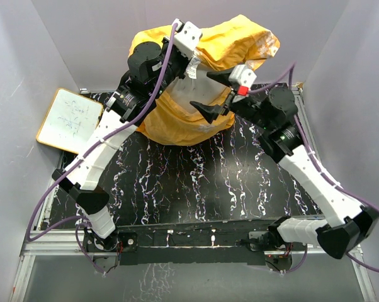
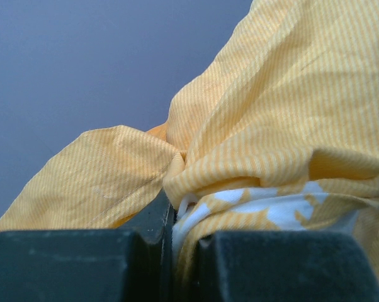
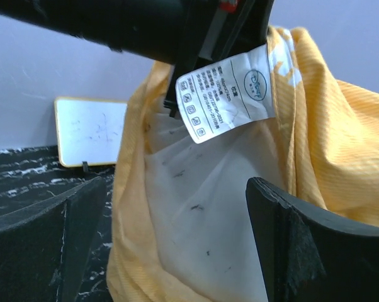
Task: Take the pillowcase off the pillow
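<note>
Two arms at the orange pillowcase (image 1: pixel 240 44)
The left arm stretches up to 12 o'clock on the table (image 1: pixel 196 182), left claw (image 2: pixel 170 251) pinched on the pillowcase. The right arm bends in from 3 o'clock, right claw (image 1: pixel 202 89) wide apart by the pillow (image 3: pixel 202 214).

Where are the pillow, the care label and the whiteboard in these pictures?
pillow (image 3: pixel 202 214): right wrist view, middle of its exposed off-white fabric.
care label (image 3: pixel 230 94): right wrist view, centre of the white printed tag.
whiteboard (image 1: pixel 70 117): top external view, middle of its writing surface.
</note>
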You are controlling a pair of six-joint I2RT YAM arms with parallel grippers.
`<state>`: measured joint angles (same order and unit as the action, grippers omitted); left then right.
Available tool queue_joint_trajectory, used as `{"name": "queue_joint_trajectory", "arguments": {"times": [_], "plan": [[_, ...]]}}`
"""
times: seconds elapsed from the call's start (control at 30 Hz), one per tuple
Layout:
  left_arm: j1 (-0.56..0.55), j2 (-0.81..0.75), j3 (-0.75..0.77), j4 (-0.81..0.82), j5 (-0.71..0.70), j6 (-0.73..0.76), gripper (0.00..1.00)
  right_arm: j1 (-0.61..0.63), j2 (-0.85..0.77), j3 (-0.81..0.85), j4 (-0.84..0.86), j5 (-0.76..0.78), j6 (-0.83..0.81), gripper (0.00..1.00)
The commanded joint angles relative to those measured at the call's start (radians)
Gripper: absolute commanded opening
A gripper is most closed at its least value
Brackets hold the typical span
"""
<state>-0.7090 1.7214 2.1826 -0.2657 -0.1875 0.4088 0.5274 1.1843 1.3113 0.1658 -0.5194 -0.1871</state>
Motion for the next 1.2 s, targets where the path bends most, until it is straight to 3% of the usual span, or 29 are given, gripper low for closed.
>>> {"name": "queue_joint_trajectory", "arguments": {"times": [0.0,0.33,0.53,0.63,0.77,0.9,1.03,1.17], "plan": [[0.005,-0.031,0.025,-0.007,-0.010,0.005,0.00,0.004,0.065,0.120,-0.038,0.017,-0.147,0.96],[0.005,-0.040,0.022,-0.064,0.037,-0.011,0.00,0.024,0.162,0.122,0.146,0.301,-0.332,0.99],[0.006,-0.048,0.068,-0.131,0.094,-0.072,0.00,0.046,0.281,0.200,0.148,0.282,-0.385,0.99],[0.007,-0.081,0.048,-0.118,0.170,-0.098,0.18,0.079,0.331,0.215,0.120,0.280,-0.399,1.00],[0.006,-0.118,-0.034,-0.065,0.213,-0.066,0.34,0.092,0.367,0.212,0.097,0.252,-0.318,0.74],[0.007,-0.101,-0.097,0.021,0.107,0.033,0.42,0.127,0.352,0.150,0.149,0.259,-0.295,0.45],[0.046,-0.075,-0.107,0.171,0.058,0.013,0.42,0.141,0.357,0.141,0.144,0.276,-0.270,0.17],[0.072,-0.069,-0.095,0.234,0.109,-0.051,0.33,0.140,0.372,0.135,0.136,0.329,-0.242,0.08]]}}
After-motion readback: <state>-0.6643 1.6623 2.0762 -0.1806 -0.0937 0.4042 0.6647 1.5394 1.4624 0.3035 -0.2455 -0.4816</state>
